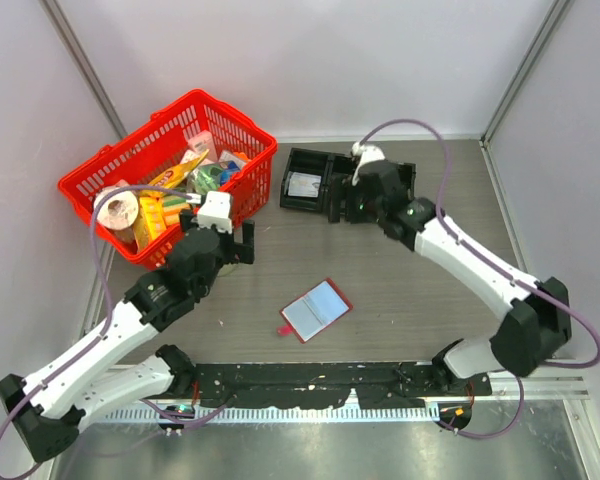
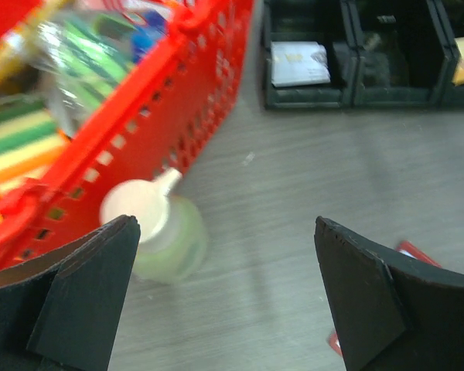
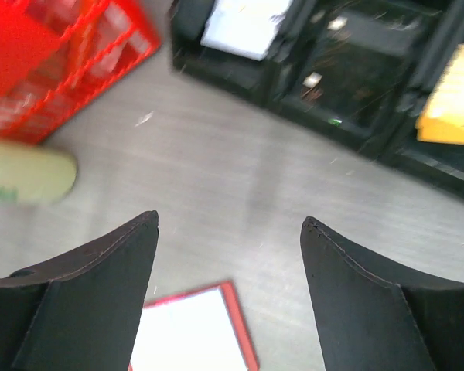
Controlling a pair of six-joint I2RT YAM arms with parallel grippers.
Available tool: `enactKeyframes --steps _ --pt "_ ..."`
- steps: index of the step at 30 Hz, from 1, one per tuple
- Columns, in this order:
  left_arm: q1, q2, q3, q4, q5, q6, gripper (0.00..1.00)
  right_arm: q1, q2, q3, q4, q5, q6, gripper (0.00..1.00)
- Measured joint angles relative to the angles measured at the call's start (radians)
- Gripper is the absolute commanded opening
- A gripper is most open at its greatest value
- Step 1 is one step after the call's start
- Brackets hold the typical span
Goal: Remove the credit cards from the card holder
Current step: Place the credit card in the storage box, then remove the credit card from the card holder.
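Left gripper (image 2: 224, 294), right gripper (image 3: 228, 286) released, empty, beyond card holder (image 1: 316, 310); unpinned, it could slide during extraction.

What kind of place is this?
Probably a robot test cell in a lab: pale walls enclose a table, the left arm and right arm are bolted at its near edge, and props are set out: basket, tray, card holder.

Grey table (image 1: 400, 270): red basket (image 1: 252, 170) far left, pale bottle (image 2: 158, 232) beside it, black tray (image 2: 305, 98) far centre, open card holder (image 1: 317, 309) mid
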Motion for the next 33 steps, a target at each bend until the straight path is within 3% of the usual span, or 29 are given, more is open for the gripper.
enactKeyframes --steps 7,13,17,25,33 --pt "0.002 0.068 0.047 -0.187 0.18 -0.243 1.0 0.239 -0.188 -0.284 0.023 0.035 -0.03 0.79" --pt "-0.004 0.007 -0.112 -0.222 0.364 -0.506 0.98 0.373 -0.316 -0.494 0.074 0.05 -0.028 0.78" --pt "-0.066 0.008 -0.24 -0.219 0.432 -0.64 0.93 0.462 -0.335 -0.568 0.123 0.071 -0.026 0.78" --pt "-0.237 0.107 -0.314 -0.123 0.441 -0.792 0.71 0.617 -0.254 -0.618 0.207 0.121 -0.026 0.76" --pt "-0.295 0.247 -0.339 -0.021 0.432 -0.856 0.48 0.673 -0.146 -0.618 0.246 0.127 -0.027 0.72"
